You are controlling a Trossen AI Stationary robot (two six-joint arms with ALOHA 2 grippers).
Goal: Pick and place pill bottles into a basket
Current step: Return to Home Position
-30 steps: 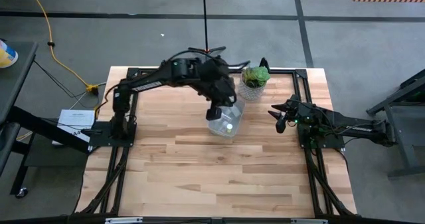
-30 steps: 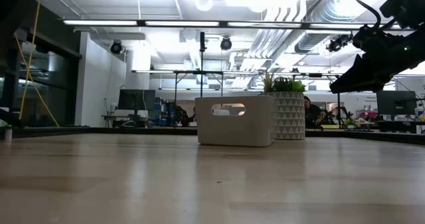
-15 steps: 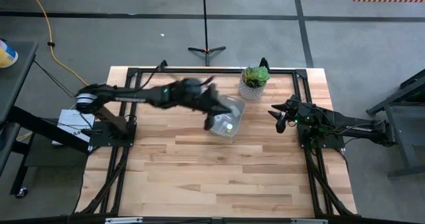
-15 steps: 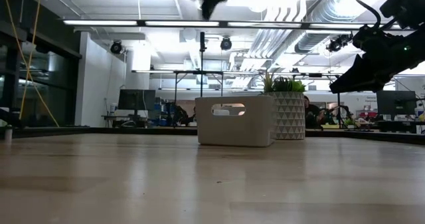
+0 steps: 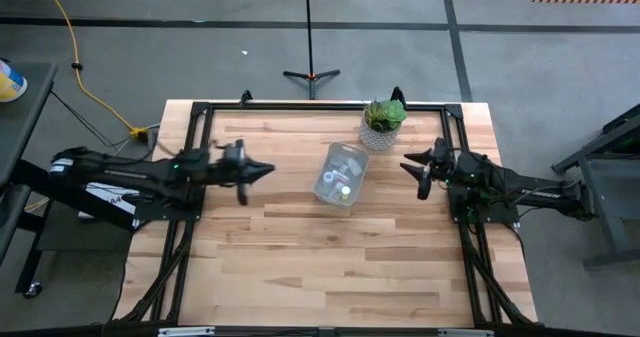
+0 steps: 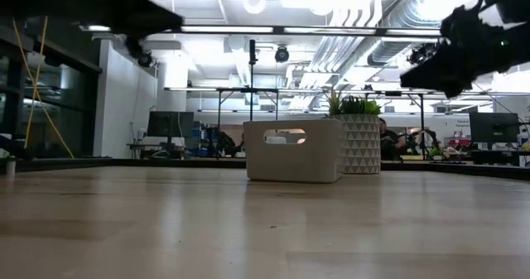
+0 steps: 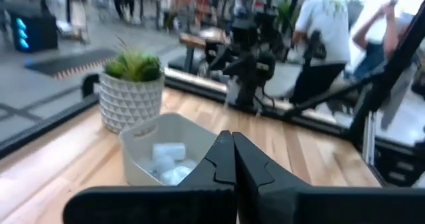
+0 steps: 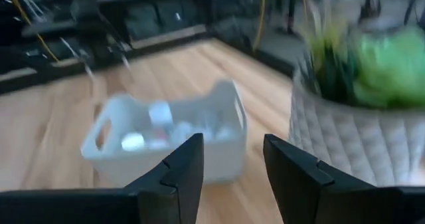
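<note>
Bare wood table (image 5: 300, 267); basket (image 5: 340, 174) mid-table, plant pot (image 5: 382, 127) just behind, open workshop with blurred people (image 7: 319, 24) beyond. Pill bottles (image 7: 168, 151) lie inside basket, count unclear. Left gripper (image 5: 255, 170) well left of basket, fingers pressed together, empty. Right gripper (image 5: 412, 169) right of it, fingers parted, empty

Perhaps 4 pill bottles (image 5: 343, 169) lie in the basket (image 5: 321, 171) beside the plant pot (image 5: 380, 137).

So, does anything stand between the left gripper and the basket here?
Nothing visible does. Only bare table lies between the shut left gripper and the basket, which holds pill bottles. The plant pot stands beside the basket's far end, off that line.
</note>
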